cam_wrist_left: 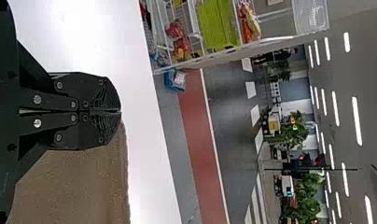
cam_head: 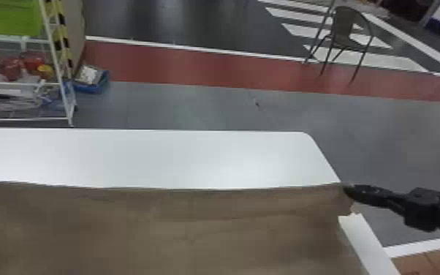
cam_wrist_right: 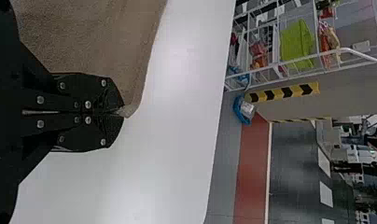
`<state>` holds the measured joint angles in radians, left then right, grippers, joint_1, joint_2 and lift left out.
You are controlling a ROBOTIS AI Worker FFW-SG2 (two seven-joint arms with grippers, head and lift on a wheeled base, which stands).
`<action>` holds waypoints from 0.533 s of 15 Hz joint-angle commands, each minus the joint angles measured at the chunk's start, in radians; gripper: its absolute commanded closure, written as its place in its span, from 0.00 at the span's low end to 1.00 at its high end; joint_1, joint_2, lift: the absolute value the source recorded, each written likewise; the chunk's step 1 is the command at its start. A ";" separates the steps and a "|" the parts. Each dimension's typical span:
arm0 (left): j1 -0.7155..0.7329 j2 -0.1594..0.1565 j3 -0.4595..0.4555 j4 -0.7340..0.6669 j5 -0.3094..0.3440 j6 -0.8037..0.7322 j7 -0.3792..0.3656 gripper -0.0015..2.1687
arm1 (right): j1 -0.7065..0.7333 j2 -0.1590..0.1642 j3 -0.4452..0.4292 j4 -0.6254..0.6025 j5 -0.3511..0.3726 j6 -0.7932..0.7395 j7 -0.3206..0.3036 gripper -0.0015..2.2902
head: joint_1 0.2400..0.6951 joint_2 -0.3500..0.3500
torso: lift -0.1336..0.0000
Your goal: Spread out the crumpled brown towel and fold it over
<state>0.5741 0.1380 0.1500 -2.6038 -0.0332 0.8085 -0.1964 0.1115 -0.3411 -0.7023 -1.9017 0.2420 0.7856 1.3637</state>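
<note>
Head view: the towel (cam_head: 171, 230) stretched crosswise between the left gripper (cam_wrist_left: 121, 111) and right gripper (cam_wrist_right: 123, 114), both pinched closed on its far corners. Neither seemed nearer; folding likely needed both.

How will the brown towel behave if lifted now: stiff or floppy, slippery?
Probably floppy: the brown towel's far edge bows between the left hand and right hand. Its nubby surface suggests it isn't slick, though the right hand's small corner pinch might pull free.

Brown towel (cam_head: 157, 230) over white table (cam_head: 150, 157)
</note>
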 commanded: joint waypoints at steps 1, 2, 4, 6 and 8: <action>-0.011 -0.001 0.003 0.014 0.004 -0.002 0.000 0.80 | 0.000 -0.001 -0.002 0.012 0.000 -0.028 0.003 0.63 | 1.00 0.10 | 0.08; -0.010 -0.001 0.002 0.014 0.004 0.004 0.000 0.80 | 0.002 0.001 -0.005 0.012 0.002 -0.028 0.003 0.63 | 1.00 0.10 | 0.08; 0.013 -0.001 0.002 0.021 0.003 0.001 0.000 0.80 | 0.011 -0.001 -0.020 0.013 0.003 -0.068 0.003 0.63 | 1.00 0.10 | 0.08; 0.010 -0.001 0.002 0.037 0.001 0.001 0.000 0.80 | 0.004 -0.022 -0.014 0.041 0.005 -0.105 0.003 0.63 | 1.00 0.09 | 0.08; -0.028 -0.001 -0.012 0.053 0.003 0.007 0.000 0.80 | -0.026 -0.026 0.006 0.070 0.025 -0.117 0.003 0.63 | 1.00 0.08 | 0.08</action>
<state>0.5717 0.1365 0.1466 -2.5626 -0.0318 0.8105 -0.1963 0.1059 -0.3636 -0.7084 -1.8516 0.2541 0.6764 1.3637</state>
